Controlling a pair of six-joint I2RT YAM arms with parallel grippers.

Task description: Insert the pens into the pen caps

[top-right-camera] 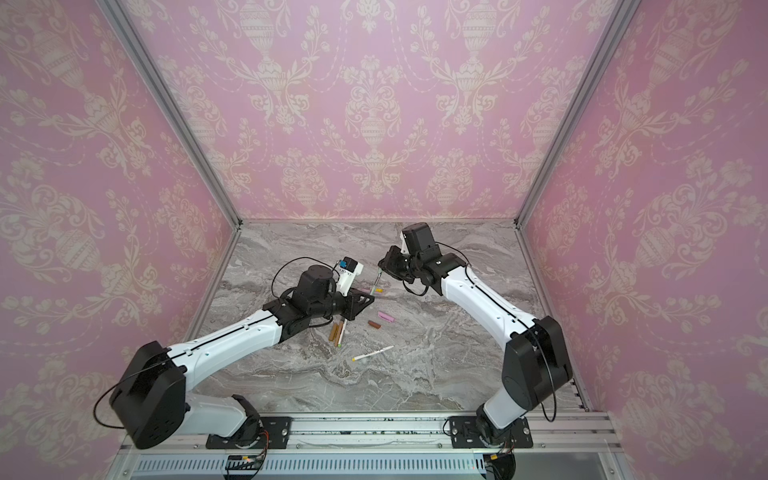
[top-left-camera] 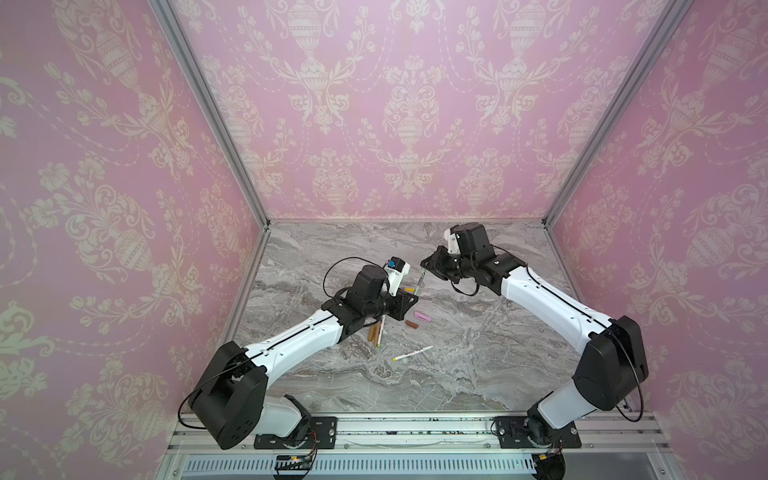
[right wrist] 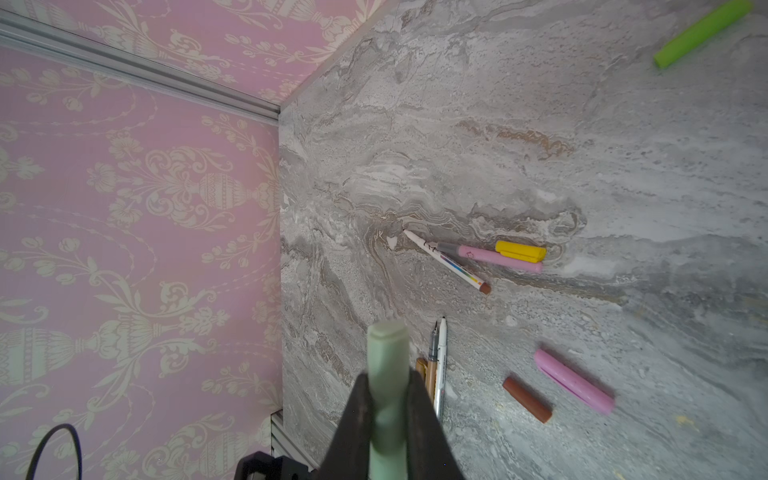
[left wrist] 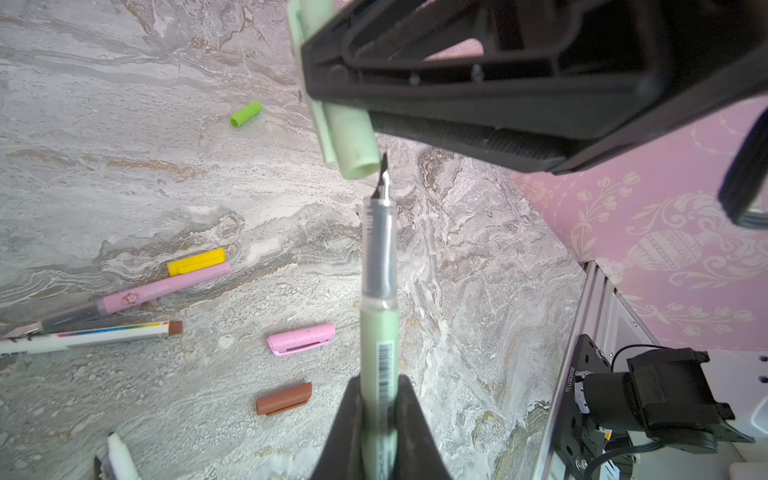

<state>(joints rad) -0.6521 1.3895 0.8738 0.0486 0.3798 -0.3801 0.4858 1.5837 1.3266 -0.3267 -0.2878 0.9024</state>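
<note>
**Sage pen nib at the cap's mouth, not yet inside**

In both top views the two claws meet over the grey marble tabletop (top-left-camera: 478, 365), near the frame's centre. Only a thin sliver of the sage green pen (top-left-camera: 419, 282) shows between them.

The left wrist view gives the detail. The left gripper (left wrist: 378, 399) is clamped tight on the pen's barrel with the nib pointing away. The nib sits just beside the rim of the sage cap (left wrist: 353, 141), outside its open mouth; whether they touch I cannot tell.

The right wrist view shows the right gripper (right wrist: 388, 399) closed hard on that cap, seen from its blind end. The pen does not appear there.

The pink cap (top-left-camera: 423, 317) and brown cap (top-left-camera: 410, 323) lie side by side just right of the left gripper in a top view. The yellow-ended white pen (top-left-camera: 412, 353) lies alone at lower centre and is missing from the right wrist view.

The bright green cap (right wrist: 702, 33) shows plainly only in the wrist views. The same views show the yellow cap (right wrist: 520, 251) lying against the pink pen (right wrist: 494, 257).
</note>
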